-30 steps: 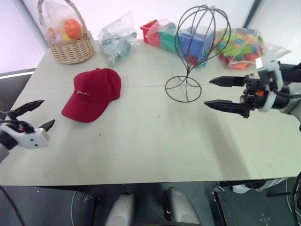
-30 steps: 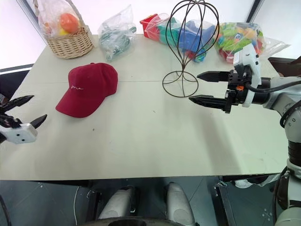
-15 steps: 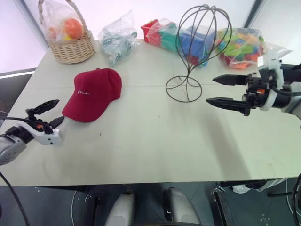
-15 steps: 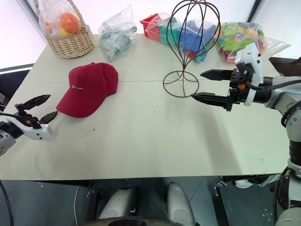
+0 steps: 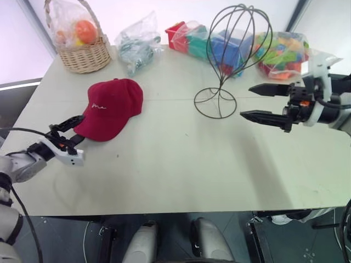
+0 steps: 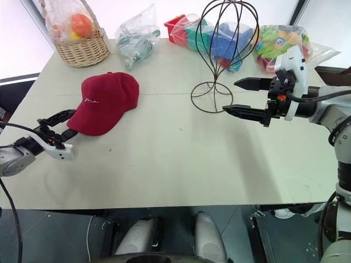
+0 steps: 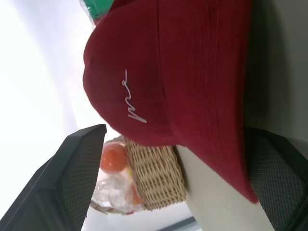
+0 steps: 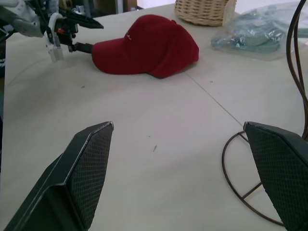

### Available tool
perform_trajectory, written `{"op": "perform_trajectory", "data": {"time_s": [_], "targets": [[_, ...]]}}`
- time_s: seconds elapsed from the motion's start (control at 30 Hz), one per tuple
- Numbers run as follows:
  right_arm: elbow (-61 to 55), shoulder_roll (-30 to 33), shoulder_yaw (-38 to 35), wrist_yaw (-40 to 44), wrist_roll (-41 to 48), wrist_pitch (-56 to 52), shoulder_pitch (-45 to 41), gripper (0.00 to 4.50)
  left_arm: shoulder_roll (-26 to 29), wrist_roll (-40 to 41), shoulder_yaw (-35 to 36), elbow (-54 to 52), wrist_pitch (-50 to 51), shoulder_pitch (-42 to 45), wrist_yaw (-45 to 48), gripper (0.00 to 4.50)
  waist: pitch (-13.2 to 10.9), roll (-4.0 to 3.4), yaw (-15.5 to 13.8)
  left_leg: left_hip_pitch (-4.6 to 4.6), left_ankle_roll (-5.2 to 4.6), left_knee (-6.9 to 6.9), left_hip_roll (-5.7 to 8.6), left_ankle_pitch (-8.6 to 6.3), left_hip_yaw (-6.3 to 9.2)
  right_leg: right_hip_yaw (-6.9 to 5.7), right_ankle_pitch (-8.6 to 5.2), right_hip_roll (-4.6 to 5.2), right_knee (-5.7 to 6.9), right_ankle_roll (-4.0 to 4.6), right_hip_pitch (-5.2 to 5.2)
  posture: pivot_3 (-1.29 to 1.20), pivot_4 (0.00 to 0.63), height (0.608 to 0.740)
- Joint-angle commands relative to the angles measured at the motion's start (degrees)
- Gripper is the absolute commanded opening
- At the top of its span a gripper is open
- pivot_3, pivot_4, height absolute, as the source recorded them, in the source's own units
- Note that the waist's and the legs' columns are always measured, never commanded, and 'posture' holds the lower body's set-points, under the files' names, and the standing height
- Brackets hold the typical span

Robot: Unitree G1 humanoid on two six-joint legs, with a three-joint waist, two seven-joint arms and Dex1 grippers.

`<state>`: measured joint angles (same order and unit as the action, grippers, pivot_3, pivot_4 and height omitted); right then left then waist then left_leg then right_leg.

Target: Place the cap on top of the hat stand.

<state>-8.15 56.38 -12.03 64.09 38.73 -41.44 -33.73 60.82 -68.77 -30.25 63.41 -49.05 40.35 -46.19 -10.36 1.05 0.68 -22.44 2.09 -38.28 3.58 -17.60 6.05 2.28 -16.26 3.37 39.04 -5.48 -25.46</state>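
Barely started tbh: the cap (image 5: 111, 108) sits flat on the desk (image 5: 181, 164) left of centre, the left hand (image 5: 69, 132) spread wide at its brim, nothing gripped, right hand (image 5: 263, 102) open by the bare hat stand (image 5: 229, 60).

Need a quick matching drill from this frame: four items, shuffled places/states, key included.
Things:
1. cap
2. hat stand
3. left gripper
4. wicker basket

States:
A. far left corner of the table, bagged items inside
B. open at the brim's edge
C. upright, cage top bare
D. flat on the table, brim toward the robot

Pairs: 1-D, 2-C, 3-B, 4-A
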Motion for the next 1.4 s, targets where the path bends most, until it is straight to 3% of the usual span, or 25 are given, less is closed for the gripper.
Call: {"op": "perform_trajectory", "data": {"time_s": [0.03, 0.3, 0.4, 0.63, 0.9, 1.1, 1.3, 1.4], "targets": [[-2.3, 1.2, -2.8, -0.9, 1.0, -0.3, 0.5, 4.45, 0.3, 0.4, -1.7, 1.5, 0.2, 0.7, -2.5, 4.5, 0.0, 0.0, 0.0, 0.0, 0.0, 0.01, 0.01, 0.0, -0.02, 0.01, 0.0, 0.01, 0.01, 0.0, -0.02, 0.0, 0.15, 0.739], [-2.5, 1.0, -2.3, -1.8, 1.5, -0.8, -0.1, 4.45, -4.5, 0.1, -6.6, 4.5, 2.1, 5.0, -3.1, 4.5, 0.0, 0.02, -1.1, 0.03, -0.04, -0.02, 0.18, 0.07, 0.01, -0.03, 0.01, 0.17, 0.12, -0.02, 0.02, 0.0, 0.15, 0.739], [-2.6, 1.1, -2.4, -2.0, 1.5, -0.9, -0.1, 4.5, -5.8, 1.4, -6.7, 6.1, 2.8, 6.4, -1.0, 3.6, 0.0, 0.02, -1.4, 0.03, -0.06, -0.04, 0.25, 0.09, 0.01, -0.03, 0.02, 0.21, 0.14, -0.04, 0.02, 0.0, 0.15, 0.739], [-3.6, 0.9, -2.9, -3.1, 1.9, -1.2, 0.6, 4.5, -8.0, 4.0, -7.3, 7.6, 2.0, 7.1, 2.5, 0.06, 0.1, 0.08, -1.5, 0.04, -0.04, -0.04, 0.29, 0.13, 0.05, -0.04, 0.03, 0.26, 0.16, -0.05, 0.02, 0.0, 0.15, 0.739], [-3.8, 0.9, -2.9, -3.7, 2.1, -1.3, 0.4, 4.5, -7.9, 5.2, -8.1, 7.1, 3.1, 7.5, 0.6, 0.06, 0.1, 0.09, -1.4, 0.06, -0.05, -0.04, 0.31, 0.14, 0.04, -0.03, 0.03, 0.26, 0.17, -0.07, 0.03, 0.0, 0.15, 0.739], [-2.9, 0.6, -2.7, -3.9, 1.6, -0.5, 0.5, 4.5, -6.6, -1.9, -11.1, 1.2, 16.9, 8.5, -15.7, 0.06, 0.1, 0.12, -1.4, 0.04, -0.06, -0.04, 0.33, 0.14, 0.05, -0.03, 0.04, 0.26, 0.18, -0.07, 0.03, 0.0, 0.15, 0.739], [-1.7, 1.2, -4.4, -4.2, 1.0, 0.4, 1.5, 4.5, -5.6, 8.3, -3.0, -4.5, 20.2, 9.8, -1.9, 0.06, 0.1, 0.15, -1.4, 0.02, -0.05, -0.05, 0.34, 0.14, 0.05, -0.04, 0.04, 0.26, 0.18, -0.09, 0.02, 0.0, 0.15, 0.739], [0.0, 2.2, -5.0, -3.6, 0.0, 1.7, 1.4, 4.5, -8.3, 18.1, 5.6, -16.9, 25.5, 8.2, 9.6, 0.06, 0.1, 0.15, -1.4, 0.01, 0.13, -0.05, 0.34, 0.24, 0.05, -0.03, 0.04, 0.29, 0.16, -0.09, 0.01, 0.0, 0.15, 0.739]]}}
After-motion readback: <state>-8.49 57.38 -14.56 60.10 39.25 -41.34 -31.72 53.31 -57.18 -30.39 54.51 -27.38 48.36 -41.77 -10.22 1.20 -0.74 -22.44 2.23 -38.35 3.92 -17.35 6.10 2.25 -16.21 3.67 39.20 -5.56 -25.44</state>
